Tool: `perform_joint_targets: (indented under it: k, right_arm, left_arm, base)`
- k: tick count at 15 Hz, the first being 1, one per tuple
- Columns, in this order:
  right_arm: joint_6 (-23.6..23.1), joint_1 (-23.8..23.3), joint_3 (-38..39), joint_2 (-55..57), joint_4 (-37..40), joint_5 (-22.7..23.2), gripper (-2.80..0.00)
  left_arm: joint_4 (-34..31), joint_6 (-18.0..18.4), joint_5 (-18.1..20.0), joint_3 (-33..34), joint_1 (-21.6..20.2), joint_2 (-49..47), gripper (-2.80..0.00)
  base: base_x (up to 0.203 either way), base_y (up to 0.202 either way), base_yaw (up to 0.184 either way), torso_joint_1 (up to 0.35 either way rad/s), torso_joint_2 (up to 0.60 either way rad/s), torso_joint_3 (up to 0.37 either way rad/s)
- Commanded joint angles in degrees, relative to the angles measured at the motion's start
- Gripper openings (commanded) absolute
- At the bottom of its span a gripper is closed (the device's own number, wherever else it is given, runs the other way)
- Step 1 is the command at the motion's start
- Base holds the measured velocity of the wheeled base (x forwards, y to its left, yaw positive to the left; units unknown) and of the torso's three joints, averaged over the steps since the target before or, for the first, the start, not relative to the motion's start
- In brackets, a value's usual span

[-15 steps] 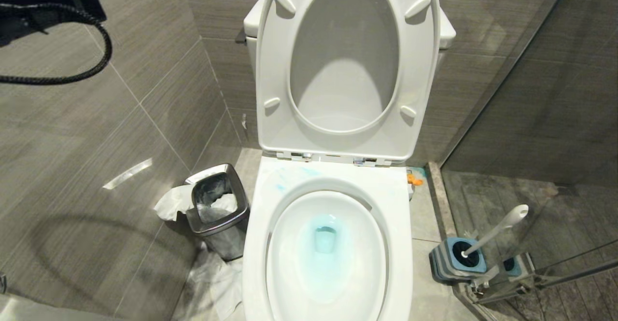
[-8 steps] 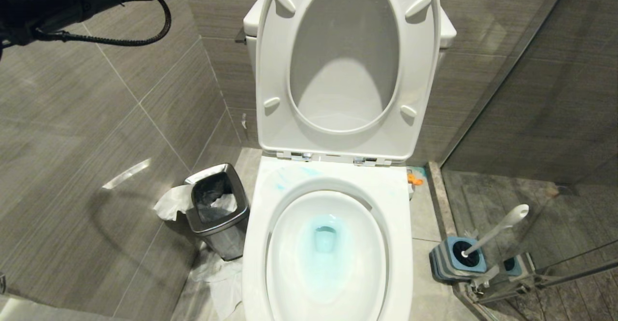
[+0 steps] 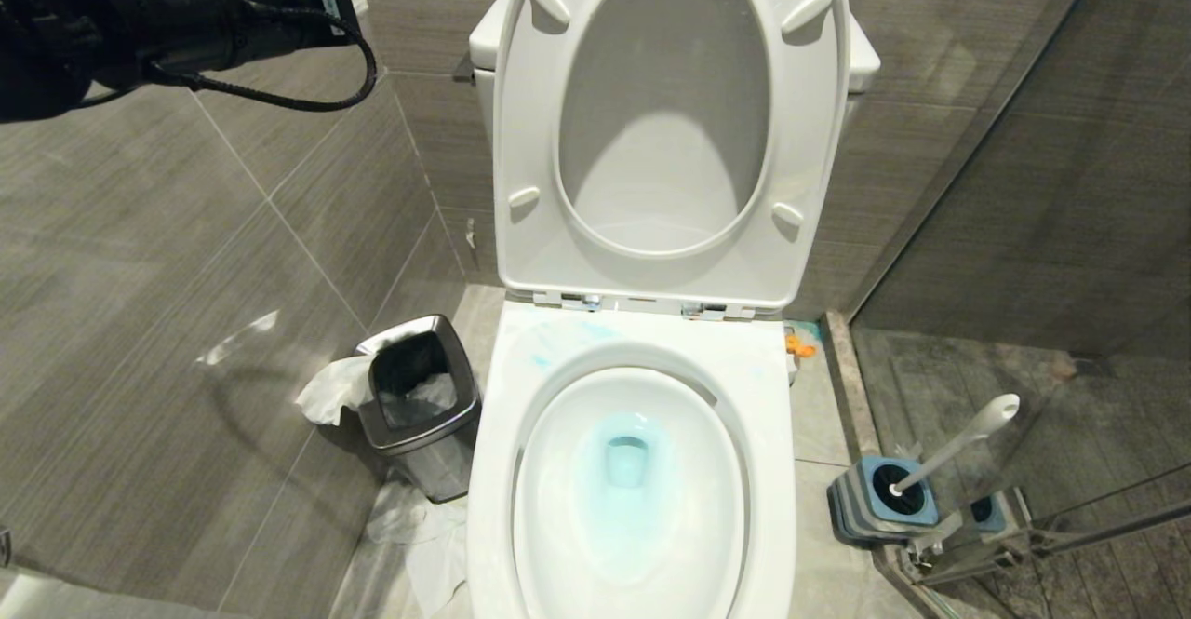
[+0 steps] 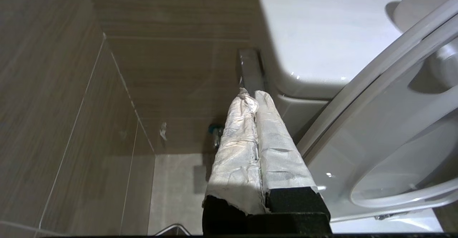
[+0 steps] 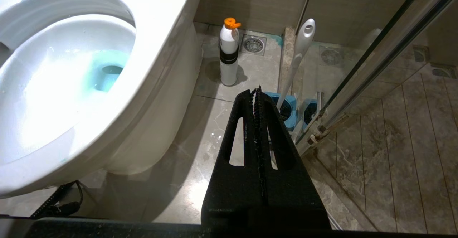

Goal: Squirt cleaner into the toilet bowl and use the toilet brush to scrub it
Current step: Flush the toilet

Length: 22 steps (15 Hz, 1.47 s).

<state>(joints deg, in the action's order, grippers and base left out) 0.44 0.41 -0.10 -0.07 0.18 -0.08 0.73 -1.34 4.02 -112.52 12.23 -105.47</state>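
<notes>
Left arm (image 3: 167, 19) advanced toward toilet tank (image 3: 484, 42).

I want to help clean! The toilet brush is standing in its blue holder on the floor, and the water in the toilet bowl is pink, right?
Not quite: the toilet brush does stand in its blue holder, but the water in the toilet bowl is pale teal-blue, as the head view shows.
</notes>
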Motion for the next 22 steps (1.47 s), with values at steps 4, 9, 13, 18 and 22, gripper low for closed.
perform_joint_targets:
  k: [4,9,13,18,22]
  right_arm:
    - [0.0,0.0,0.0,0.1,0.0,0.0,-2.8]
    - [0.0,0.0,0.0,0.1,0.0,0.0,-2.8]
    - [0.0,0.0,0.0,0.1,0.0,0.0,-2.8]
    - [0.0,0.0,0.0,0.1,0.0,0.0,-2.8]
    - [0.0,0.0,0.0,0.1,0.0,0.0,-2.8]
  left_arm:
    - [-0.6,0.0,-0.2,-0.1,0.2,0.1,-2.8]
    - [3.5,0.2,-0.9,-0.1,0.2,-0.2,-2.8]
    - [5.9,1.2,-2.8,-0.1,0.1,-0.5,-2.8]
    - [10.9,2.3,-8.5,-0.1,0.1,-0.9,-2.8]
    - [15.5,2.1,-11.9,-0.1,0.3,-1.2,-2.8]
  base:
    - [0.0,0.0,0.0,0.0,0.0,0.0]
    - [0.0,0.0,0.0,0.0,0.0,0.0]
    - [0.0,0.0,0.0,0.0,0.0,0.0]
    - [0.0,0.0,0.0,0.0,0.0,-0.013]
    - [0.0,0.0,0.0,0.002,0.0,-0.163]
